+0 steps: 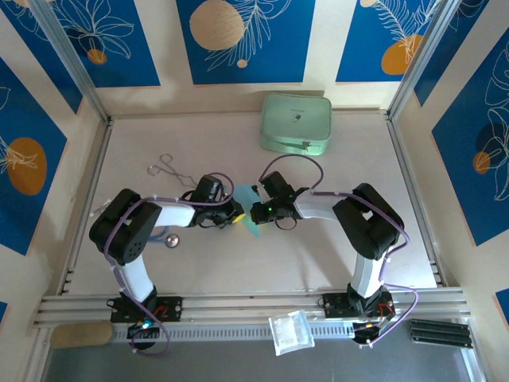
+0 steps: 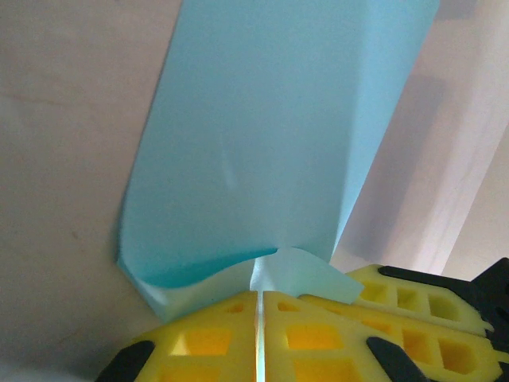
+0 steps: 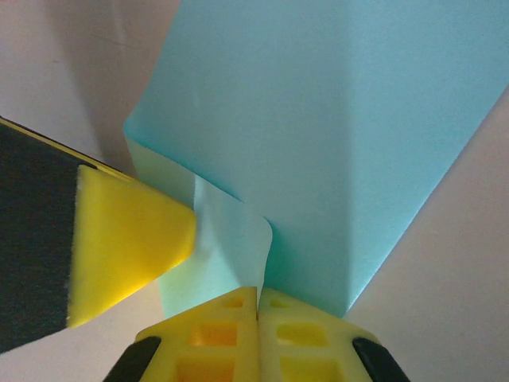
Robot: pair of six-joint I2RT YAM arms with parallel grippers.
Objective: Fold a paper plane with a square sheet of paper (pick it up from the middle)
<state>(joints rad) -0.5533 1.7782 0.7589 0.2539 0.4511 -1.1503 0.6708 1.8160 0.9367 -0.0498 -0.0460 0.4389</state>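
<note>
The square sheet of paper (image 1: pixel 243 196), sky-blue, lies on the table's middle between my two grippers, folded over on itself. My left gripper (image 1: pixel 237 212) is nearly shut on its lower edge; in the left wrist view the yellow fingertips (image 2: pixel 260 296) are around a pale flap while the sheet (image 2: pixel 270 135) stretches away from them. My right gripper (image 1: pixel 256 212) is shut on the same sheet from the other side (image 3: pixel 258 293), with the paper (image 3: pixel 342 135) spreading away. The left gripper's finger (image 3: pixel 131 239) sits close by. Whether the sheet has the paper plane's dart shape I cannot tell.
A mint-green case (image 1: pixel 296 123) lies at the back of the table. Metal forceps (image 1: pixel 169 169) rest at back left, and a small round object (image 1: pixel 172 240) lies beside the left arm. A clear plastic bag (image 1: pixel 290 331) sits on the near rail.
</note>
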